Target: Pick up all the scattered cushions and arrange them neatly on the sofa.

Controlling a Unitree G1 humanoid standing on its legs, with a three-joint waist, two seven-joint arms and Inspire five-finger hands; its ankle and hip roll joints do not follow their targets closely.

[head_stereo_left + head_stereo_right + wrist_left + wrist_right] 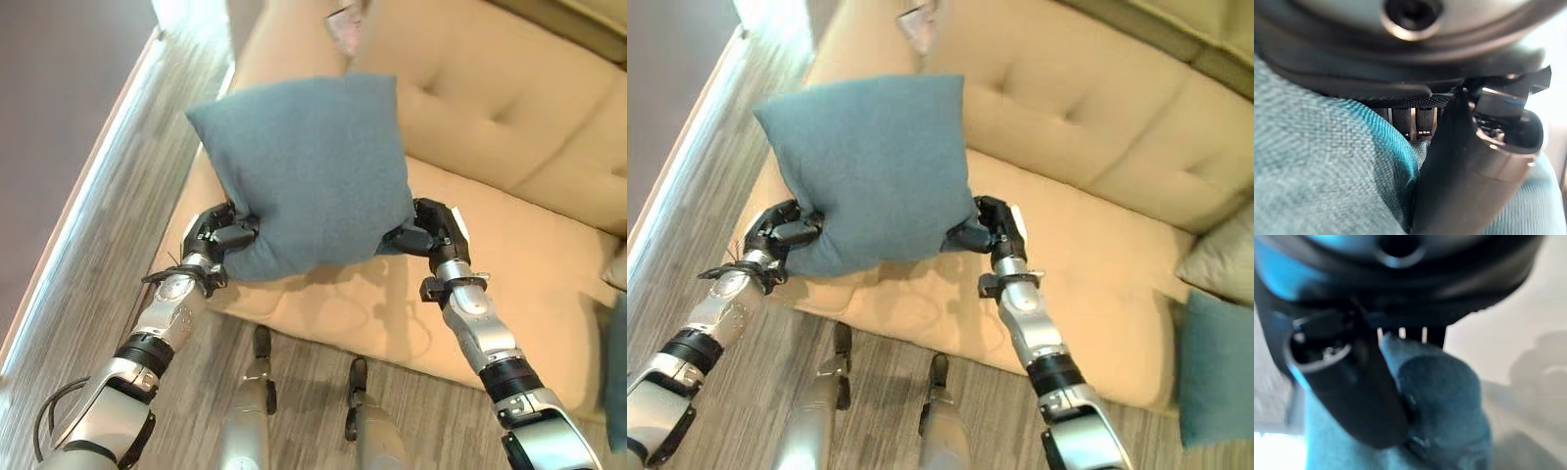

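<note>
You had the teal cushion [304, 171] held up between both hands, clear of the tan sofa [509, 137], hanging over the left part of the seat with its top edge toward the backrest.

Left hand [223, 235] pinched the cushion's lower left corner; in the left wrist view the thumb [1469, 166] pressed into the fabric against the fingers [1410, 122]. Right hand [423, 233] did the same at the lower right corner, fabric bunched between thumb [1347, 382] and fingers. Both forearms rose from below, spread well apart, wrists about level.

To finish well, you likely needed to carry the cushion farther in until its back face met the backrest, lower both corners together so it sat square, and release only once the seat bore it. Uneven hands would have tipped it.

Another teal cushion [1215, 367] and a grey one [1225, 259] sat at the sofa's right end; a small pinkish item [345, 27] showed at the far left by the backrest.
</note>
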